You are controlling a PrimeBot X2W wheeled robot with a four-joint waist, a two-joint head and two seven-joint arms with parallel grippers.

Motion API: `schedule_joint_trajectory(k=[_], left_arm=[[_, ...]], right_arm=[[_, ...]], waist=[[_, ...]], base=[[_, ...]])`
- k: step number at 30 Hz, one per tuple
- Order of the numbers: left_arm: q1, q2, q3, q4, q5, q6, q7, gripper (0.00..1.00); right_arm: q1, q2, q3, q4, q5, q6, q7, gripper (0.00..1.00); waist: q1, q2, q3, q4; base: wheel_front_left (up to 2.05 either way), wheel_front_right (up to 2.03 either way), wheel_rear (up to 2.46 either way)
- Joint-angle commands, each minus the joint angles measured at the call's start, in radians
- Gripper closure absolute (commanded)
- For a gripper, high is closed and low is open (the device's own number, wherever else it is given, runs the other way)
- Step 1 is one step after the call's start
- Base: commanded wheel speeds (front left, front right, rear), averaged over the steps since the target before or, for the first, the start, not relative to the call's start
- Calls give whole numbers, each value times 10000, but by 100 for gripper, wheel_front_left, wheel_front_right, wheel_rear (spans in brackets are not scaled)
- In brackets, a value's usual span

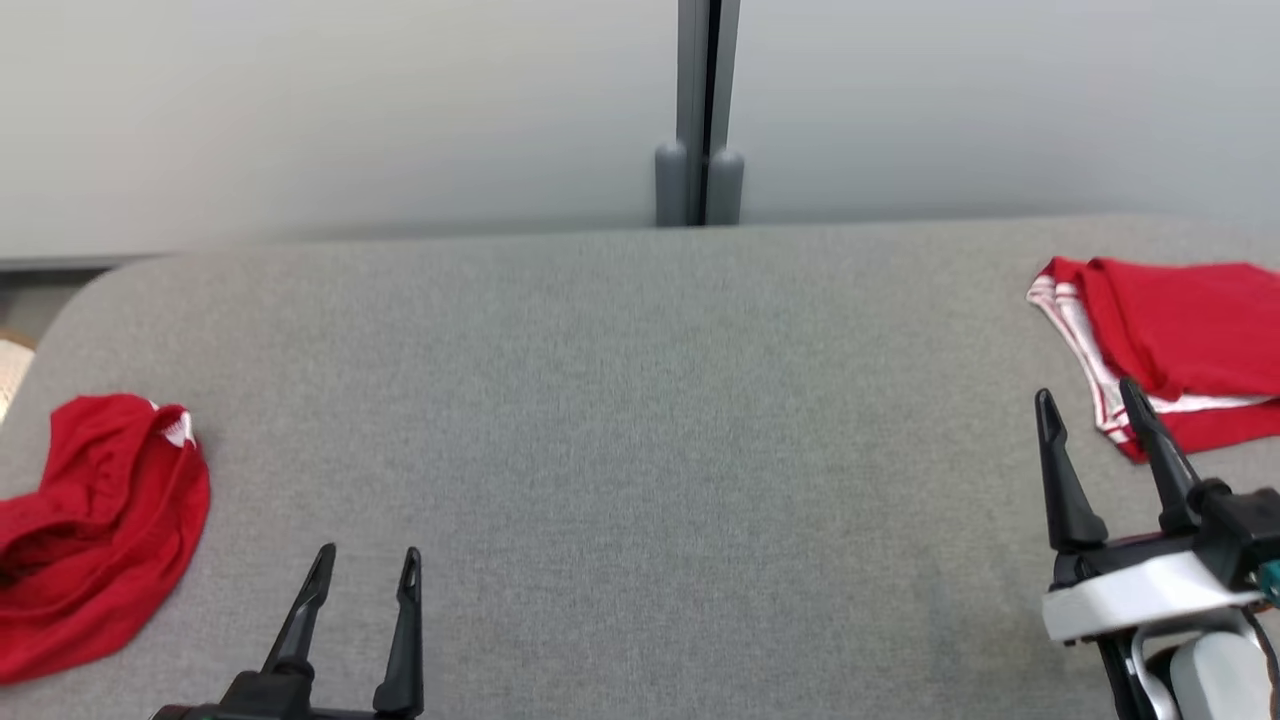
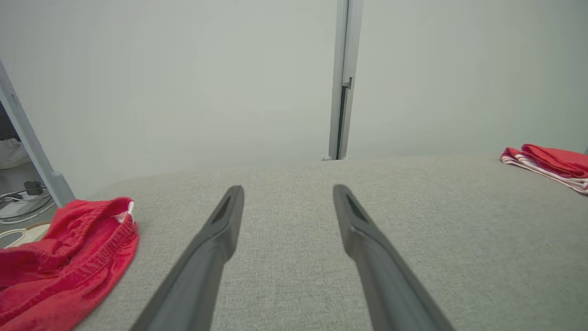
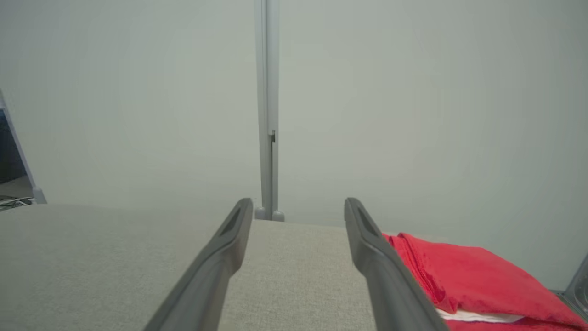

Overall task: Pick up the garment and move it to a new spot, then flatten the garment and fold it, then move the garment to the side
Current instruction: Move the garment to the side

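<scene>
Head view: right gripper spread wide and empty, folded red garment just beyond its fingertips, to their right; left gripper equally wide and empty, crumpled red garment off to its left.

Left wrist view: crumpled red garment left of the fingers, apart.

Right wrist view: folded red garment close beside the right finger.

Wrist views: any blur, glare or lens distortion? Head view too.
Head view: flat, even light, no glare, barely any shadow on the grey table. Left wrist view: jaws go soft toward the bottom edge; crumpled red garment shows its weave; the post leans slightly. Right wrist view: same soft jaws, hazy wall, folded red garment fairly sharp.
</scene>
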Motion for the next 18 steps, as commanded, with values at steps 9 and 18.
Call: schedule_joint_trajectory(k=[9, 18], left_arm=[[568, 4, 477, 243, -456, 162, -2, 0], [850, 0, 570, 473, -719, 189, -2, 0]], right_arm=[[1873, 678, -53, -1215, -44, -18, -38, 0], [2862, 1095, 134, -1146, 72, -15, -37, 0]], waist=[[1, -1, -1192, -32], [1, -1, -1532, -9]], base=[[0, 0, 0], [0, 0, 0]])
